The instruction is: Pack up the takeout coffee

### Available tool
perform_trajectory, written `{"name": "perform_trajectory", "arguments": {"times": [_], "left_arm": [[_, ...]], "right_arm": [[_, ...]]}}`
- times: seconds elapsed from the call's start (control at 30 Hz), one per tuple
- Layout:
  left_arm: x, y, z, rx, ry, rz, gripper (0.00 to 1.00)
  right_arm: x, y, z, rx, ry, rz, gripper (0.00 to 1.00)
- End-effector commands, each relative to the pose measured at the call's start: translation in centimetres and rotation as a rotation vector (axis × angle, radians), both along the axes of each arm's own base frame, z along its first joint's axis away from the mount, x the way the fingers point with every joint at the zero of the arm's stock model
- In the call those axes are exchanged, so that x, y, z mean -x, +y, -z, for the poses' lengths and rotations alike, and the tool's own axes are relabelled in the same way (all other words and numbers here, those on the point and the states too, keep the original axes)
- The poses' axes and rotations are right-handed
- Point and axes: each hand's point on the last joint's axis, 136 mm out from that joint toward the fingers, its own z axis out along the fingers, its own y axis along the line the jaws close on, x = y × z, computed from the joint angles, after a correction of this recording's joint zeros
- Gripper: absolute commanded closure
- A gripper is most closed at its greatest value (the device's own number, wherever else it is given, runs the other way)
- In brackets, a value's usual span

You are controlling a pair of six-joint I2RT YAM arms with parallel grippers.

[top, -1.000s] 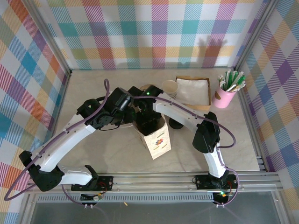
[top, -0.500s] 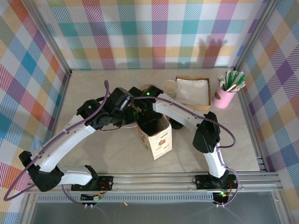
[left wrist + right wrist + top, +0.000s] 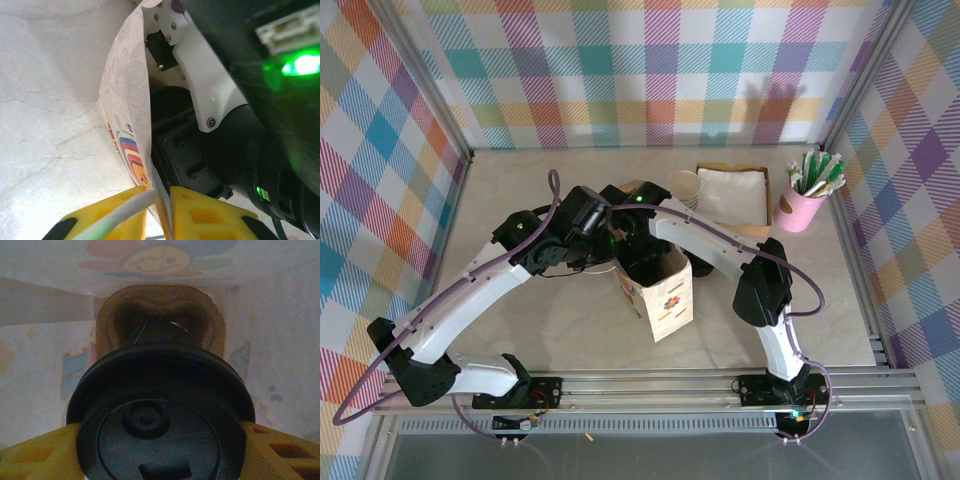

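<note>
Going slow, we shd lower the coffee (image 3: 160, 405) straight down, upright; right gripper (image 3: 160, 445) is clamped on it, left gripper (image 3: 159, 212) pinches the bag (image 3: 125, 80) wall.

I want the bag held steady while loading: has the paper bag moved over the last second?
Yes, slightly. In the top view the paper bag has shifted right, toward the fixed pink cup.
</note>
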Motion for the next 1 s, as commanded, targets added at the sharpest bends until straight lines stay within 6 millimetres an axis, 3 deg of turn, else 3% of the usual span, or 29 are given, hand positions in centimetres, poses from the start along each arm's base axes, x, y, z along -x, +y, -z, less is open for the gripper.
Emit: {"name": "perform_trajectory", "arguments": {"times": [0.0, 0.2, 0.43, 0.57, 0.97], "left_arm": [[1.4, -0.2, 2.7, -0.052, 0.113, 0.029, 0.82], [1.5, -0.3, 2.5, -0.046, 0.108, 0.04, 1.0], [2.2, 0.0, 0.8, -0.063, 0.047, 0.155, 1.0], [2.8, -0.3, 0.9, -0.075, 0.029, 0.207, 1.0], [2.2, -2.3, 1.4, -0.158, 0.01, 0.252, 1.0]], "right_arm": [[1.1, 0.2, -3.0, -0.061, -0.037, -0.003, 0.68], [1.0, 0.1, -3.0, -0.057, -0.042, 0.002, 0.68], [1.6, -0.1, -3.8, -0.059, -0.013, 0.045, 0.68], [2.4, -0.2, -3.8, -0.039, 0.02, 0.051, 0.68], [0.9, 0.0, -1.4, 0.032, 0.039, 0.036, 0.64]]}}
